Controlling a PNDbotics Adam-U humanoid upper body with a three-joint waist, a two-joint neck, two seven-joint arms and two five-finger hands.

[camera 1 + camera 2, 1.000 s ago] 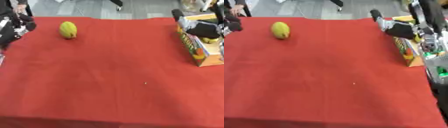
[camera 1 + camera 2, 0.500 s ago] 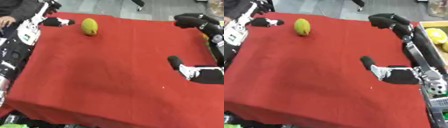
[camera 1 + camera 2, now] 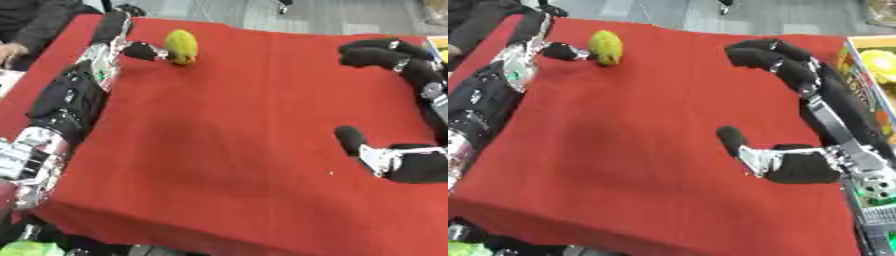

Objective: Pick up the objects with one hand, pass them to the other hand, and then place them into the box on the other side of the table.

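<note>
Sitting near the far left corner of the red cloth [image 3: 227, 150] is a small yellow-green fruit [image 3: 181, 46], oval, matt and a little bumpy, like a lemon. The left hand [image 3: 131, 50] reaches it from the left, one dark fingertip touching its side, the hand not wrapped around it. The right hand [image 3: 798, 165] hovers over the cloth's right half, well apart from the fruit, fingers spread loose and holding nothing. A cardboard box [image 3: 866, 60] with yellow contents stands at the right edge.
</note>
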